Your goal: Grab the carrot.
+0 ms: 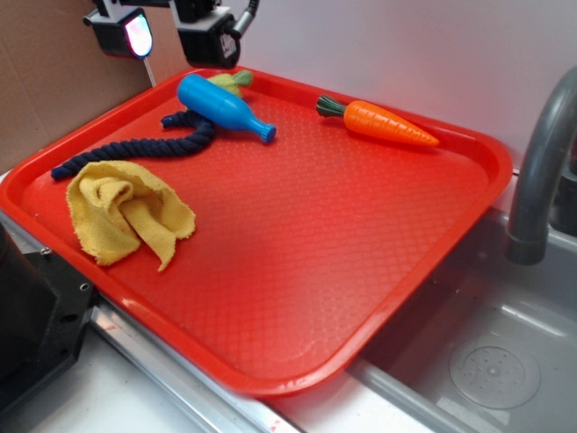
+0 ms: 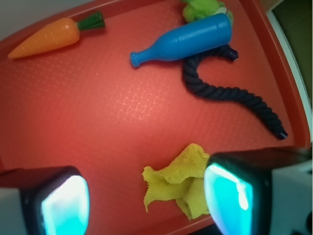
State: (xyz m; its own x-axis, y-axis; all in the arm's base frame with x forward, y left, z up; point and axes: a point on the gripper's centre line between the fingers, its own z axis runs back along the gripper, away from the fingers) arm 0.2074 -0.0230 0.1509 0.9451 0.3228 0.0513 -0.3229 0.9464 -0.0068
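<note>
One glossy orange carrot (image 1: pixel 388 124) (image 2: pixel 49 37), green stem, lay at tray's (image 1: pixel 315 271) far edge. Gripper (image 1: pixel 173 34) (image 2: pixel 146 200) hovered high above opposite corner, jaws spread wide, empty, well apart from carrot.

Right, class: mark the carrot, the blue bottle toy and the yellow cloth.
carrot (image 1: pixel 389 124), exterior view, middle of the orange body.
blue bottle toy (image 1: pixel 216 102), exterior view, wide body.
yellow cloth (image 1: pixel 126 212), exterior view, central folds.
</note>
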